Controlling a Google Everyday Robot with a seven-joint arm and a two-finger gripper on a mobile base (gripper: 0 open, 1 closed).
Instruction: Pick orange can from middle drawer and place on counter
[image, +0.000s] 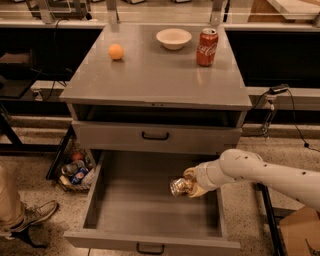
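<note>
The orange can (178, 186) is a crinkled shiny can held sideways above the floor of the open middle drawer (150, 210), toward its right side. My gripper (189, 184) is shut on the orange can, at the end of my white arm (265, 175) that reaches in from the right. The drawer is pulled far out, with a small black handle on its front. The counter (150, 75) is the grey flat top of the cabinet above.
On the counter stand a small orange ball (116, 51), a white bowl (173, 38) and an upright red Coca-Cola can (206, 47). A shut drawer with a black handle (155, 135) sits above. A basket of items (74, 170) and a person's shoe (30, 216) are at left.
</note>
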